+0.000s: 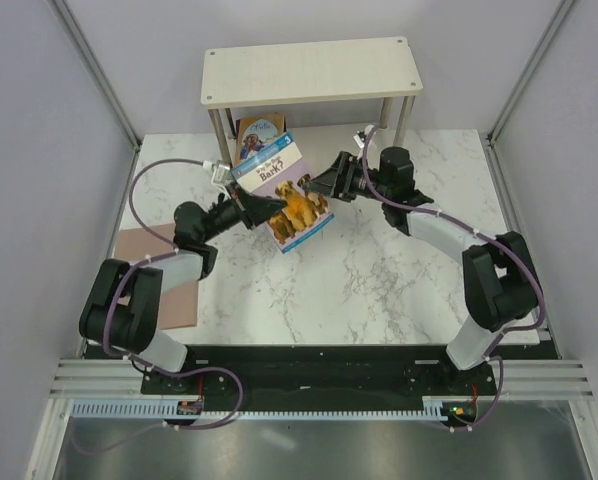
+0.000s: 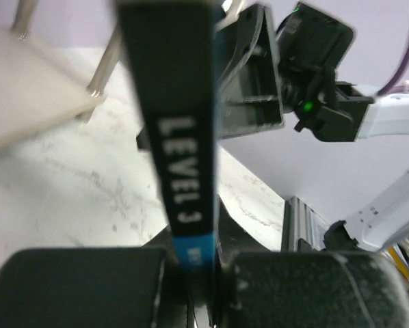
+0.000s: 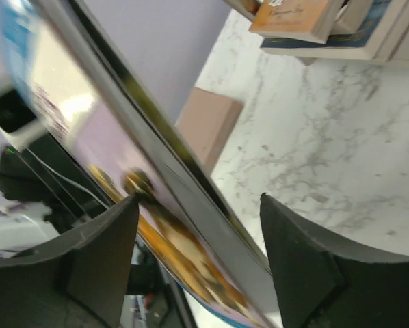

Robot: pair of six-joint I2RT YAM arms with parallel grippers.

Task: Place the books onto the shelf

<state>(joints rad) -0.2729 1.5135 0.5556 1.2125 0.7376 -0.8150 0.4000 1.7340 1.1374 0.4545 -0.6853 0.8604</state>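
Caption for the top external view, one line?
Left gripper holds the dog book over the marble table; right gripper, jaws open, beside it; shelf behind.

Bright, even light with soft shadows under the shelf [image 1: 309, 70]; wrist views blurred, the near book [image 2: 180, 137] out of focus

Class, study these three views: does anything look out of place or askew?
Yes. The dog book hangs tilted in mid-air above the table, not on the shelf. The left gripper pinches one edge, and the right gripper stands open around the opposite edge.
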